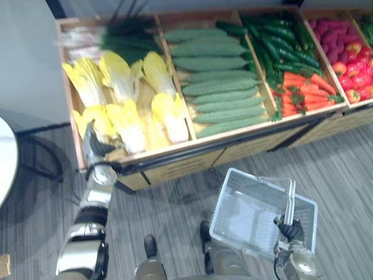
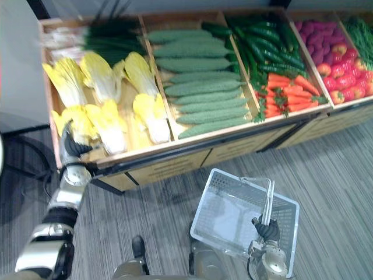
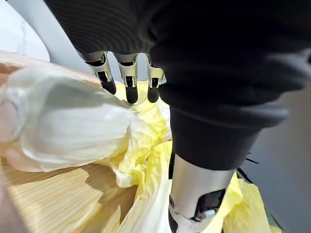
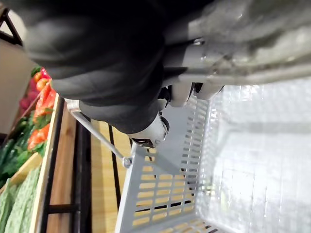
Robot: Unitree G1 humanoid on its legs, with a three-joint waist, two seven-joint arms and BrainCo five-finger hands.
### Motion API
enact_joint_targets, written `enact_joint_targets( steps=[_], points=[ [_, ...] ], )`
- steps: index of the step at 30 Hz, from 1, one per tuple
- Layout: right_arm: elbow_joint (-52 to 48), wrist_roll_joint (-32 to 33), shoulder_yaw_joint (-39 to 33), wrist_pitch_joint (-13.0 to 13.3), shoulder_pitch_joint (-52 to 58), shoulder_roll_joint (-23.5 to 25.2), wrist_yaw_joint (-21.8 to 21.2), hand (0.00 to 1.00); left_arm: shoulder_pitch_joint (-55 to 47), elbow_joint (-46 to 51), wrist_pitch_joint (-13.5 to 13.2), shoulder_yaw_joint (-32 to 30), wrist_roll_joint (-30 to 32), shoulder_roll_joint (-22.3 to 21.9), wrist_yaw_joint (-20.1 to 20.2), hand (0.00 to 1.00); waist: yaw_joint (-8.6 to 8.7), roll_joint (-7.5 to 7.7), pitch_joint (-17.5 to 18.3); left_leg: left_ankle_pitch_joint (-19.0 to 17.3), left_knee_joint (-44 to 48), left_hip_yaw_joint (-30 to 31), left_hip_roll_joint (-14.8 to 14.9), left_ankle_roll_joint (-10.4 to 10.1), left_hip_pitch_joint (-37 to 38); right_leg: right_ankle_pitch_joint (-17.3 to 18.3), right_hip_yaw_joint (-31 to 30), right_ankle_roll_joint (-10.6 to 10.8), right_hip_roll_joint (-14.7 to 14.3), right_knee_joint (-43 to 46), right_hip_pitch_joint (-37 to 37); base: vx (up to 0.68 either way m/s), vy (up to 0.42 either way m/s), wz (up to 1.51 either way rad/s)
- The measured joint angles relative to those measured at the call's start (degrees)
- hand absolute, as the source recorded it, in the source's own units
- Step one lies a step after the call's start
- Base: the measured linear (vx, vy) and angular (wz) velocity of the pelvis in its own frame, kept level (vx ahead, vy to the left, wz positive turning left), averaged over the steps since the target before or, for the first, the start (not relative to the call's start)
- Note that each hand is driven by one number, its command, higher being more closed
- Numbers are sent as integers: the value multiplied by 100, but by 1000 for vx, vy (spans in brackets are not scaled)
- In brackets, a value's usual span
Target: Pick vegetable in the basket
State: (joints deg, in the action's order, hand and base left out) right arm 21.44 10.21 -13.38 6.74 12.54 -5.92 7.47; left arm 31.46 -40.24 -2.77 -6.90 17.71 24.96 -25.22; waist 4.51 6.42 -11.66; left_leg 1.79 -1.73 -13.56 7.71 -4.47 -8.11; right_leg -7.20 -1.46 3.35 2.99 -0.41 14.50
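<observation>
Left eye view: a wooden produce stand point(image 1: 186, 165), divided into compartments side by side, on a grey striped floor point(image 1: 349, 175).
Stand, leftmost compartment: yellow-and-white cabbages point(image 1: 125, 119) lie in rows. Dark green leafy stalks point(image 1: 125, 38) lie along the stand's back edge.
Stand, second compartment: long bumpy green gourds point(image 1: 218, 81) are stacked crosswise.
Stand, third compartment: cucumbers point(image 1: 280, 44) at the stand's back, carrots point(image 1: 303, 93) at its front.
Stand, fourth compartment: purple produce point(image 1: 329, 35) at the back and red produce point(image 1: 355, 67) nearer the front. Their kind is unclear.
Left hand point(image 1: 96, 144): at the stand's front left corner, over the frontmost cabbages, and not closed on anything.
Left hand, fingers point(image 3: 129, 80): stretched out in a row, with the dark tips at the yellow leaves of one cabbage point(image 3: 63, 121). Whether they touch it cannot be judged.
Left hand, thumb point(image 3: 194, 194): apart from the fingers, beside the same leaves.
Basket point(image 1: 247, 185): pale mesh plastic, off the stand, in front of its gourd compartment. The right wrist view shows its bare mesh floor and walls.
Handle point(image 1: 289, 198): a thin metal bar running from the basket's rim to the right hand.
Right hand point(image 1: 289, 229): at the basket's edge farthest from the stand, fingers curled round the handle.
Vegetables, location: all lie in the stand's compartments.
</observation>
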Motion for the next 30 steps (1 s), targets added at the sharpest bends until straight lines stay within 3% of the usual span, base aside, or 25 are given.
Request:
enact_joint_targets(
  steps=[4,10,19,20,22,30],
  points=[
    [-36,43,2,48,-255,-144,3,100,607,-351,-56,152,51,143,-14,0,58,-25,-284,62,-26,-5,-22,-19,-128,-144,-19,2,13,-99,104,-43,-10,-1],
    [-292,168,53,337,-580,-187,17,100,1368,-539,-142,747,366,86,155,0,105,4,-590,134,-47,-37,-38,-50,-339,-243,-62,24,23,-110,343,-38,-14,-2],
    [-256,211,304,415,-619,-128,23,100,1474,-423,108,1308,1395,-233,130,0,103,-13,-736,174,-41,-53,-73,6,-326,-250,-127,28,43,-109,358,38,0,-4],
    [-253,211,336,415,-619,-124,17,100,1474,-424,136,1344,1454,-233,131,100,103,-13,-738,174,-37,-53,-81,5,-312,-250,-137,28,51,-109,344,33,9,1],
    [-253,215,430,420,-668,-124,13,100,1527,-429,222,1366,1657,-244,142,100,115,0,-910,168,-33,-51,-112,5,-172,-244,-154,37,84,-125,185,3,20,5],
    [-191,216,449,421,-842,-128,9,100,1724,-490,246,1363,1841,-17,268,100,149,8,-1011,163,-62,-79,-167,15,-123,-289,-271,110,118,-181,180,-7,2,-5]
  ],
)
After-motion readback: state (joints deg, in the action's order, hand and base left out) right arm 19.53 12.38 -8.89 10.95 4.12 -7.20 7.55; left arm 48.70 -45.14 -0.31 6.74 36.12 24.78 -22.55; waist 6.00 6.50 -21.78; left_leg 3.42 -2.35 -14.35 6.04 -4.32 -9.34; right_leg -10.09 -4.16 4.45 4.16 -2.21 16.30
